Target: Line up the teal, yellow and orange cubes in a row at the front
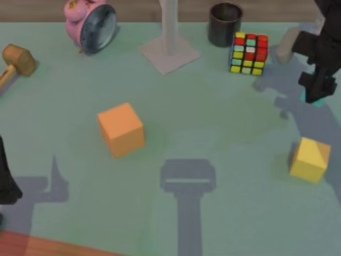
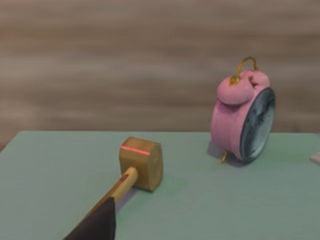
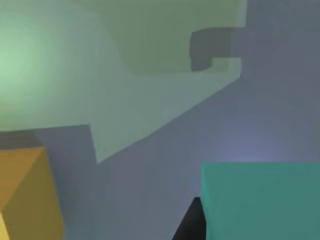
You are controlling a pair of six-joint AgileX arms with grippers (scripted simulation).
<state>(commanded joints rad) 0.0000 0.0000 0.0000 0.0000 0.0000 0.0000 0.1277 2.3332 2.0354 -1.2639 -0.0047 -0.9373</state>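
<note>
Table [image 1: 213, 122] surface, pale green, carries everything here. At its left edge, towards the near corner, sits the left gripper [image 1: 6, 184], parked; only a dark sliver of it shows from above, and I cannot tell whether its fingers are open or closed. Near the far left corner lies a wooden mallet [image 1: 18, 60], its head pointing inward and its handle running off the left edge. Just beyond it, by the far edge, stands a pink alarm clock [image 1: 89, 22], which the left wrist view shows upright on its small feet, apart from the mallet.

The orange cube [image 1: 121, 129] rests left of the middle of the surface, turned slightly askew and touching nothing. A white stand [image 1: 169, 49] rises at the far edge near the centre, with a dark cup [image 1: 225, 24] to its right. Just beside the cup sits a multicoloured puzzle cube [image 1: 248, 53].

Close to the right edge, the yellow cube [image 1: 309, 159] lies on the surface about midway between near and far. Farther back along that same edge hangs the right gripper [image 1: 318, 95], with the teal cube [image 1: 318, 101] just peeking out beneath it. The right wrist view shows teal close against a dark finger, yet whether the fingers actually grip it cannot be told.
</note>
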